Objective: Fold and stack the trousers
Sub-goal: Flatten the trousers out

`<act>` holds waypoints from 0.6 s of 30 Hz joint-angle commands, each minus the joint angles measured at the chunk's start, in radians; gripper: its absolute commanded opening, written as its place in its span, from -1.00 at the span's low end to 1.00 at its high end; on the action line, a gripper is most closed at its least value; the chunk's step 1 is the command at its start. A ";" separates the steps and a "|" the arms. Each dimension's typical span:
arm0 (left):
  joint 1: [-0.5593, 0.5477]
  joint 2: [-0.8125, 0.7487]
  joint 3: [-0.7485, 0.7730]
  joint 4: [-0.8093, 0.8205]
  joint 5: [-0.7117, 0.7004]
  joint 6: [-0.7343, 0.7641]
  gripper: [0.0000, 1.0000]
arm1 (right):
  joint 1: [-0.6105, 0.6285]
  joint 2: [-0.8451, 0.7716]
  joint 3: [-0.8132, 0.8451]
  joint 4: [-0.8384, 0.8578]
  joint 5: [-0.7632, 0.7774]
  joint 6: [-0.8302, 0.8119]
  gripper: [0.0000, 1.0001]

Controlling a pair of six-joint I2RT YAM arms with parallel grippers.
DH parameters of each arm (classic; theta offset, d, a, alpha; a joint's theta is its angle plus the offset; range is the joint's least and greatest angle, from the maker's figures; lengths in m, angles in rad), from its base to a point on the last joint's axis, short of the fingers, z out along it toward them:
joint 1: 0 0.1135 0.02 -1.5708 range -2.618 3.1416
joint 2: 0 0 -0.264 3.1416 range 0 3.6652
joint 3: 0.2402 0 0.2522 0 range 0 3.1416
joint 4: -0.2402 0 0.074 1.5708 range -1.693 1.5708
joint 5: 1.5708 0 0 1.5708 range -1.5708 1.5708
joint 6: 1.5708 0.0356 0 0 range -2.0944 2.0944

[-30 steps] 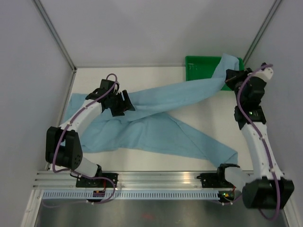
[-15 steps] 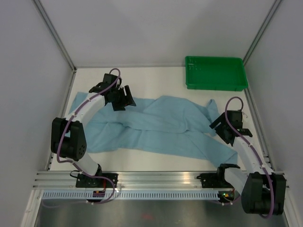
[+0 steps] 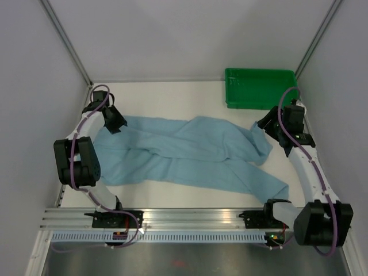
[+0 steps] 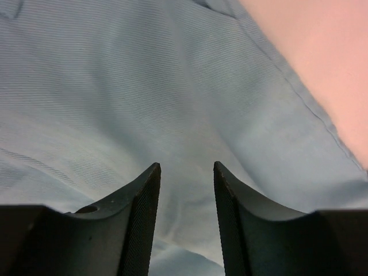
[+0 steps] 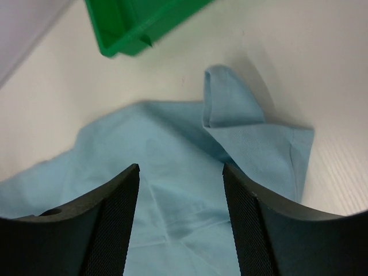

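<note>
The light blue trousers (image 3: 190,152) lie spread and rumpled across the white table, their two legs reaching right. My left gripper (image 3: 113,122) is low over their far-left end. In the left wrist view its jaws (image 4: 186,167) stand apart, open, with a pucker of the cloth (image 4: 144,86) between the fingertips. My right gripper (image 3: 264,122) hovers at the far-right end of the upper leg. It is open (image 5: 180,167) above the cloth (image 5: 172,144), and the folded-over leg end (image 5: 230,100) lies just ahead of it.
A green plastic tray (image 3: 261,87) stands at the back right, also seen in the right wrist view (image 5: 132,23). Bare white table (image 3: 172,98) runs behind the trousers. Grey walls close in the left, back and right sides.
The right gripper opened and let go of the leg it held up by the tray; the leg now lies on the table. The left gripper moved left to the trousers' far-left end, jaws narrowing.
</note>
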 commanded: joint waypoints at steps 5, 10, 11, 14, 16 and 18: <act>0.069 0.098 -0.079 0.131 0.023 -0.117 -0.59 | -0.002 0.199 -0.106 0.117 -0.047 -0.007 0.30; 0.101 0.181 -0.033 0.123 0.003 -0.185 -0.95 | -0.002 0.271 -0.112 0.163 -0.030 0.010 0.37; 0.109 0.200 -0.027 0.123 0.003 -0.195 -0.95 | -0.002 0.306 -0.109 0.159 0.001 0.013 0.43; 0.141 0.235 0.022 0.106 0.002 -0.217 -0.95 | -0.002 0.392 -0.071 0.140 0.033 0.007 0.44; 0.164 0.281 0.075 0.080 0.007 -0.227 -0.95 | -0.002 0.433 -0.033 0.142 0.039 0.005 0.45; 0.173 0.322 0.105 0.073 0.014 -0.228 -0.95 | -0.002 0.496 0.013 0.142 0.039 0.010 0.44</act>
